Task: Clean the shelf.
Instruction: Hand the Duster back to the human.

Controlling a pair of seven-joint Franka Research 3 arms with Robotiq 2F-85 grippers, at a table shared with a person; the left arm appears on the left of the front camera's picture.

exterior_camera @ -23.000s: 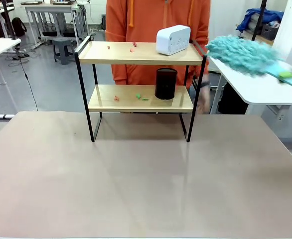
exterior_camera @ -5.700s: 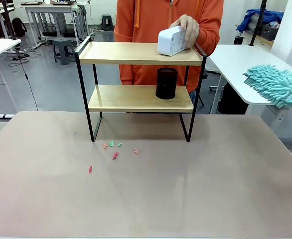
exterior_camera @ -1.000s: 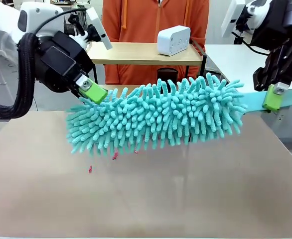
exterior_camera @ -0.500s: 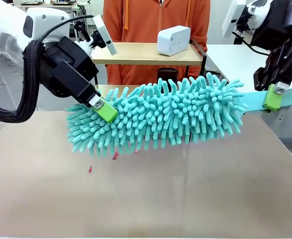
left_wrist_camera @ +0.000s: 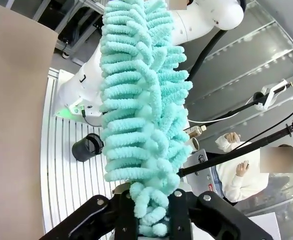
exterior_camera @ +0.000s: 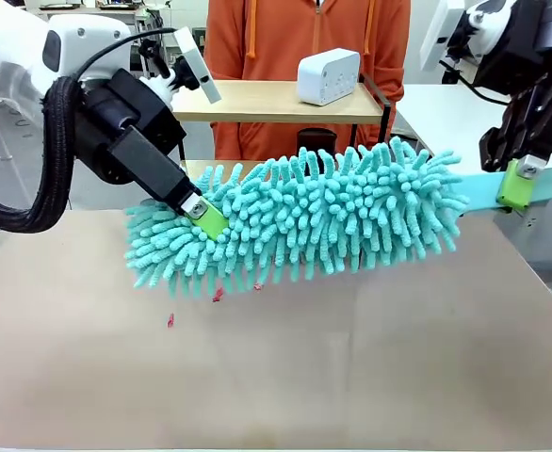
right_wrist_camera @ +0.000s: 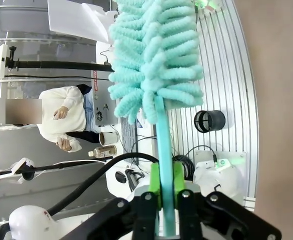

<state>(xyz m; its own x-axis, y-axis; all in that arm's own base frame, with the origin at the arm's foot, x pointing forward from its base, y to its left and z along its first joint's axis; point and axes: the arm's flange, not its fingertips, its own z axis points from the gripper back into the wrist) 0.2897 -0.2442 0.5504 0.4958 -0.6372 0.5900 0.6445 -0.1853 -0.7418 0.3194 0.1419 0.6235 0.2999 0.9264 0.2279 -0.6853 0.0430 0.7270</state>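
Note:
The shelf (exterior_camera: 257, 100) stands at the table's far edge, its lower board hidden behind a long fluffy teal duster (exterior_camera: 304, 221) that hangs level above the table. My right gripper (exterior_camera: 516, 184) is shut on the duster's flat teal handle (right_wrist_camera: 165, 150), with the green pads (right_wrist_camera: 154, 192) clamped either side of it. My left gripper (exterior_camera: 205, 218) is pressed into the duster's left end, and its fingers (left_wrist_camera: 124, 220) are closed around the fluffy tip (left_wrist_camera: 149, 210). A white box (exterior_camera: 328, 75) sits on the top board. Small red crumbs (exterior_camera: 218, 295) lie on the table below the duster.
A person in an orange hoodie (exterior_camera: 309, 28) stands behind the shelf. The top of a black cylinder (exterior_camera: 316, 135) on the lower board peeks above the duster. A white side table (exterior_camera: 446, 108) stands at the far right. The brown table (exterior_camera: 351, 377) is bare in front.
My left gripper has moved down and to the right, into the duster's left end. The right arm and the duster have held still. Long before, the crumbs lay on the shelf boards.

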